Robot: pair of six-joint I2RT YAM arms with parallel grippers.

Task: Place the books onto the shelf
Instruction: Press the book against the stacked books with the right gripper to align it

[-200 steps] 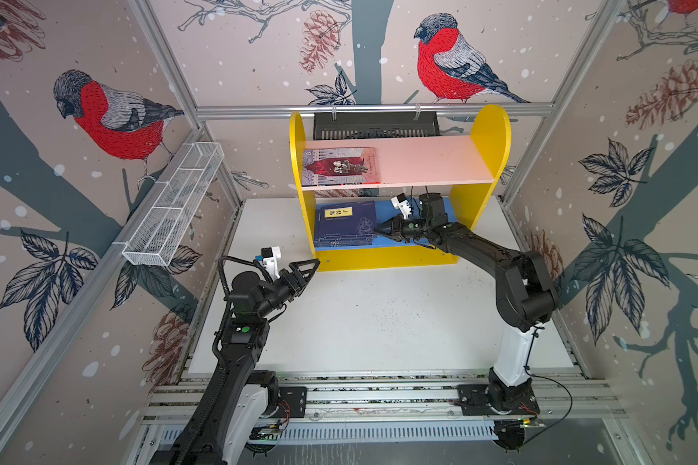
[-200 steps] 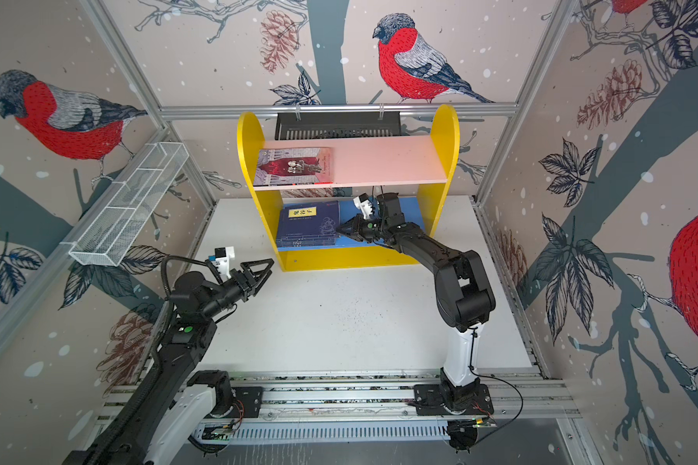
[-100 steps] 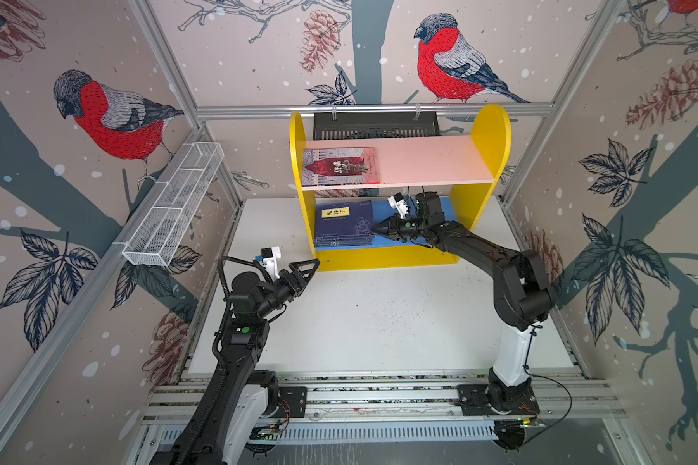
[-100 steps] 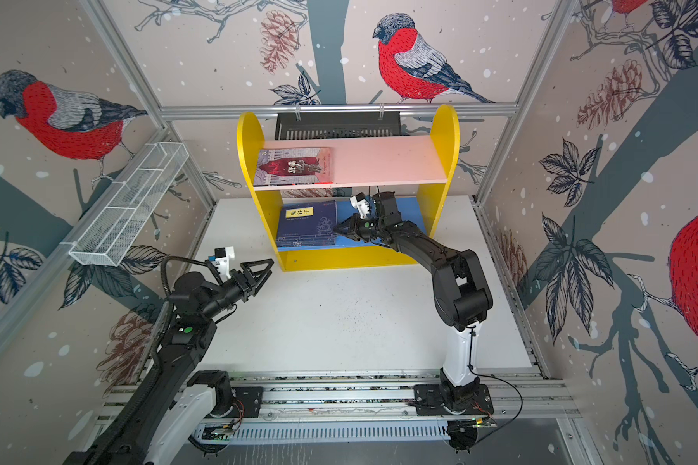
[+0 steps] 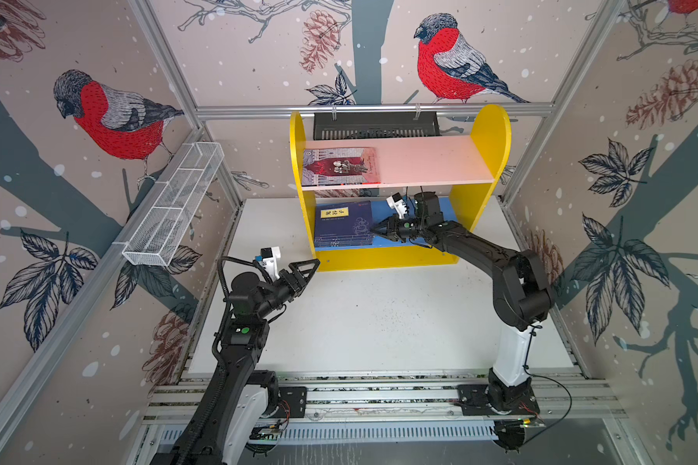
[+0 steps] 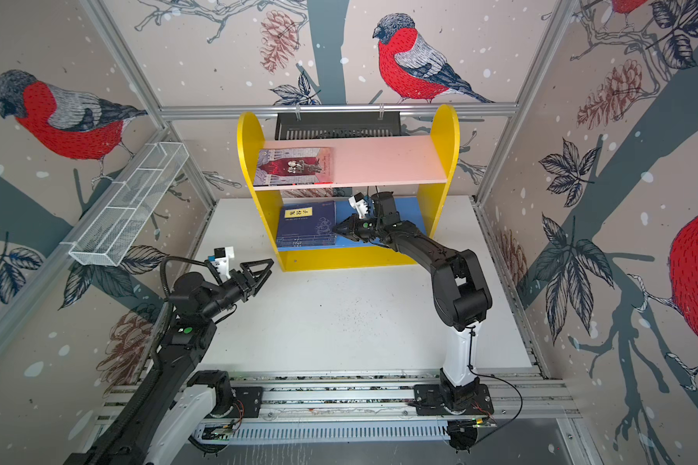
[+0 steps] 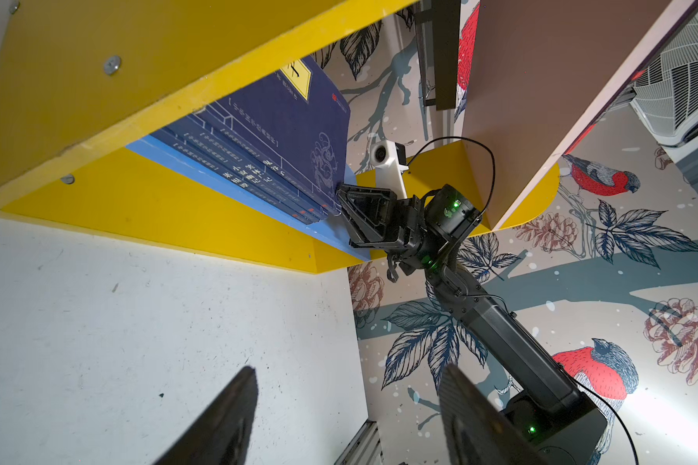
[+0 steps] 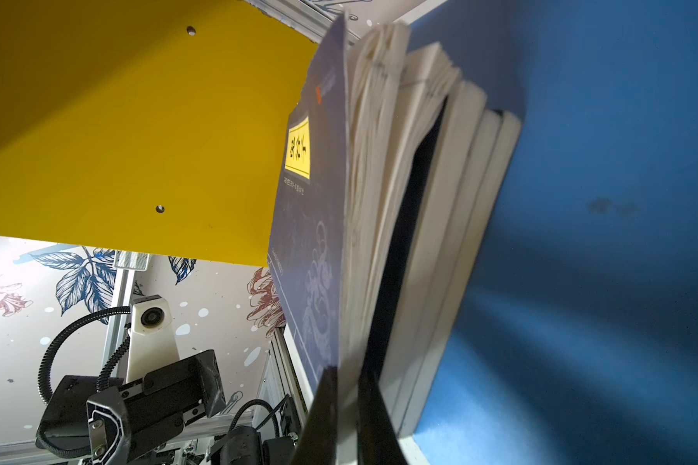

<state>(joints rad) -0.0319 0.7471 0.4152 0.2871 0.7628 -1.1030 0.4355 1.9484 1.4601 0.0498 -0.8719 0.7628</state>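
Note:
The shelf [image 5: 383, 257] stands at the back of the table, with yellow sides, a pink upper board and a blue lower board. A grey-lilac book [image 5: 341, 166] lies flat on the left of the pink board. A stack of navy books [image 5: 343, 223] [image 7: 283, 133] lies on the blue board against the left side panel. My right gripper [image 5: 375, 231] [image 8: 347, 386] reaches under the pink board to the stack's right edge. It is shut on the top navy book [image 8: 311, 225], whose pages fan out. My left gripper [image 5: 311, 267] [image 7: 349, 368] hovers open and empty in front of the shelf's left corner.
A white wire basket [image 5: 174, 205] hangs on the left wall. A black slotted tray [image 5: 375, 125] hangs on the rail behind the shelf. The white table [image 5: 379, 322] stretches in front of the shelf, between the two arm bases.
My right gripper has shifted slightly to the left along the blue board, staying at the navy stack's right edge. The left arm has not moved.

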